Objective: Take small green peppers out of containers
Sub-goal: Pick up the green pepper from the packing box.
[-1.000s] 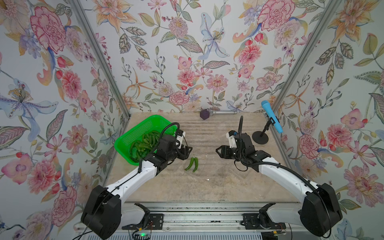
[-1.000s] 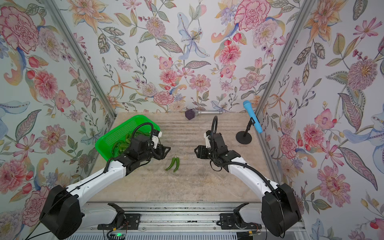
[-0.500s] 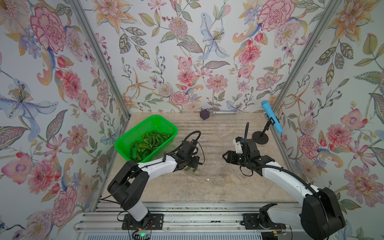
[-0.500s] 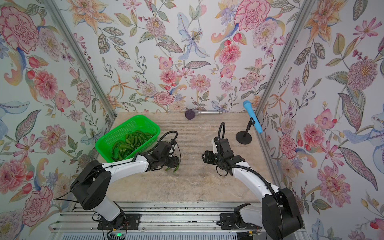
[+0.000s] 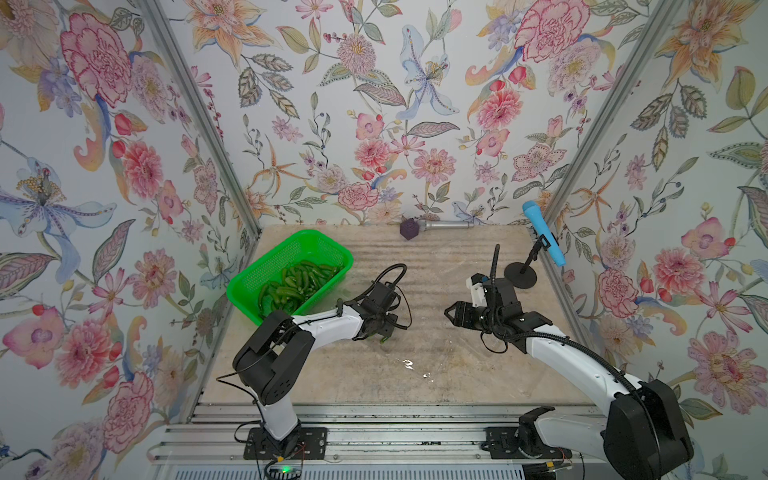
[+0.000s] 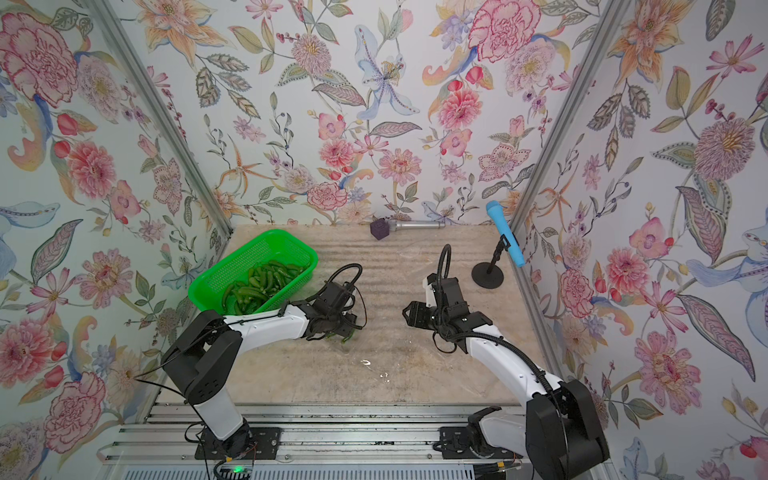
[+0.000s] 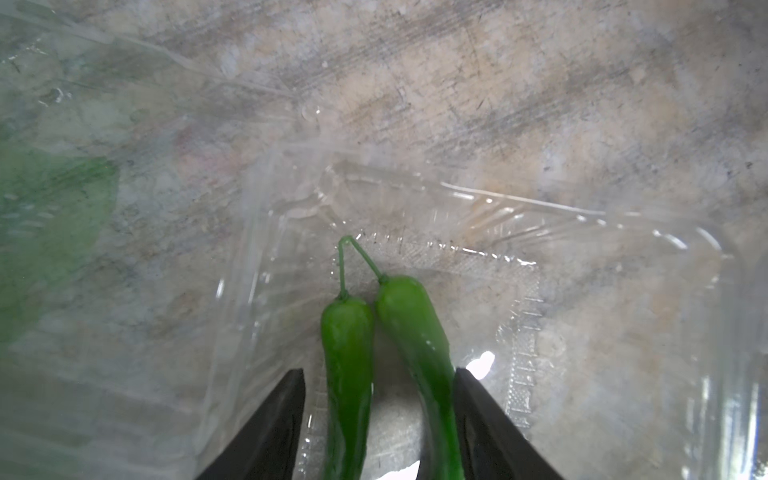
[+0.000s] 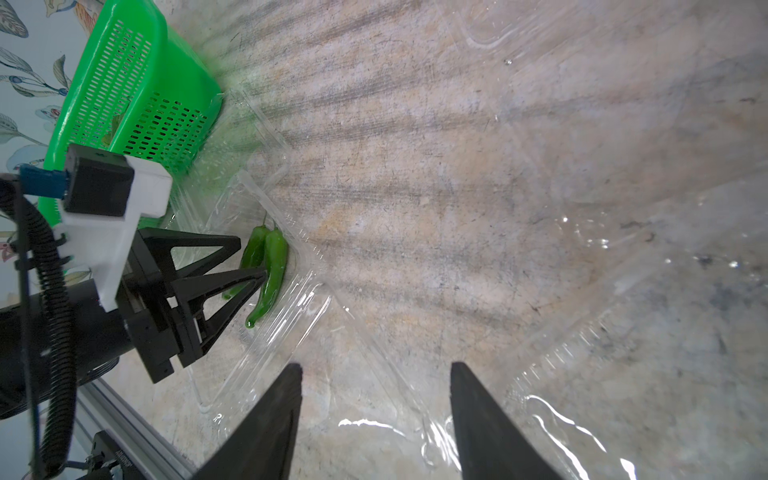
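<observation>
— Small green peppers (image 7: 347, 353): how does the left gripper (image 7: 378, 374) stand to them?

— Two of them lie side by side between its jaws, stems pointing away from the wrist. The jaws are partly open and straddle the pair. One finger (image 7: 482, 415) looks to touch the pepper next to it; the other stands off with a gap. Nothing is clamped or lifted.

— What do the two lie in?

— An open clear container (image 7: 519, 257), on its ribbed floor. That container rests on the table (image 5: 353, 382) just beside the green basket (image 5: 274, 266), on the basket's side that faces the right gripper (image 8: 375, 365).

— And inside the basket?

— A heap (image 5: 295, 282) of the same peppers, gathered toward the near end. The far end shows bare perforated floor.

— How is the right gripper?

— Its jaws stand parted about as wide, with nothing between them. It hangs low over clear plastic (image 8: 374, 424) lying on the table, well apart from the basket. The left gripper is between it and the basket, and it points toward the basket.

— Is that plastic a second container?

— I cannot tell. The sheets overlap and only glints mark their edges.

— Anything else near the basket?

— The left arm's white forearm runs close along the basket's near side.
</observation>
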`<action>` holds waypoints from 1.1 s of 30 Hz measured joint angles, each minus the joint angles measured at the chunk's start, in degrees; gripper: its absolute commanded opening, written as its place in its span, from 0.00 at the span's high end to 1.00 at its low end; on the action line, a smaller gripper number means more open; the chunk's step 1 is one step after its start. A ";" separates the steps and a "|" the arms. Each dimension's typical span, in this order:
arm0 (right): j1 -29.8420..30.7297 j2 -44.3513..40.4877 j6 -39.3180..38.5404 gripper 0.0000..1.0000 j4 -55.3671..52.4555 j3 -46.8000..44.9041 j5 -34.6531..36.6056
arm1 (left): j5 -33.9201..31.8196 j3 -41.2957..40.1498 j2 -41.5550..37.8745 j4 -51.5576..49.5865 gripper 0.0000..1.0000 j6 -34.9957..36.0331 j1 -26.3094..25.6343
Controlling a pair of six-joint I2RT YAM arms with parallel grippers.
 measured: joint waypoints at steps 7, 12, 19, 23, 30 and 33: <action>-0.35 -0.04 -0.02 0.41 0.00 -0.04 -0.20 | 0.13 1.05 2.01 0.24 0.41 -0.04 0.00; -0.35 -0.04 -0.20 0.41 0.00 -0.04 -0.22 | 0.55 1.09 3.41 0.22 0.42 -0.13 0.00; -0.72 -0.04 -0.20 0.41 0.00 -0.04 -0.72 | 2.71 1.09 3.39 1.46 0.42 -0.92 0.00; -0.76 -0.04 -0.20 0.41 0.00 -0.04 -1.09 | 4.28 1.09 3.39 2.23 0.43 -1.55 0.00; -1.51 -0.98 -0.20 0.40 0.00 -0.04 -1.51 | 6.34 1.22 4.44 3.54 0.43 -2.21 0.00; -1.60 -1.20 -0.20 0.40 0.00 -0.04 -1.53 | 6.32 1.38 4.79 3.93 0.43 -2.21 0.00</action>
